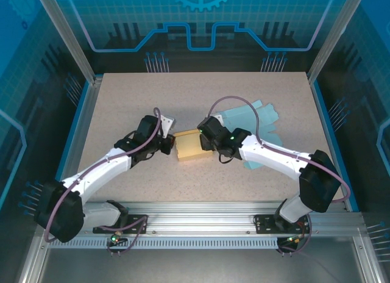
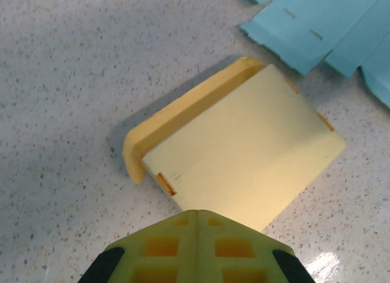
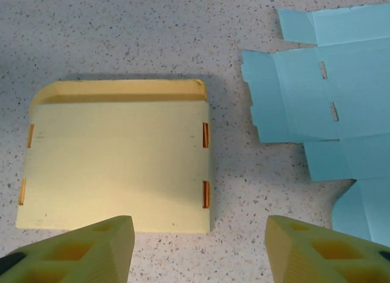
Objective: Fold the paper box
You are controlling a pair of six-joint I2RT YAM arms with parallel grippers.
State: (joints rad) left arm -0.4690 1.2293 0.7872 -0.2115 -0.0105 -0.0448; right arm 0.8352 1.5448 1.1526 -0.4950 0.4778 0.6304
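Two sets of fingers flank the box [image 1: 190,146], folded, mid bench [image 1: 122,100]; left fingers [image 2: 196,243] are pressed together, empty, at its edge; right fingers [image 3: 85,246] stand apart, gripping nothing; a blue sheet [image 3: 329,94] lies flat beside it.

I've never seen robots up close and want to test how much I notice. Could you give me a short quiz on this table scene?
1. True or false: the flat yellow folded paper box lies between the left claw and the right claw.
2. The right claw's jaws are: A) open; B) shut on the box; C) shut on a pen.
3. What colour is the unfolded flat cardboard sheet lying beside the box?

Key: 1 true; 2 A; 3 light blue.
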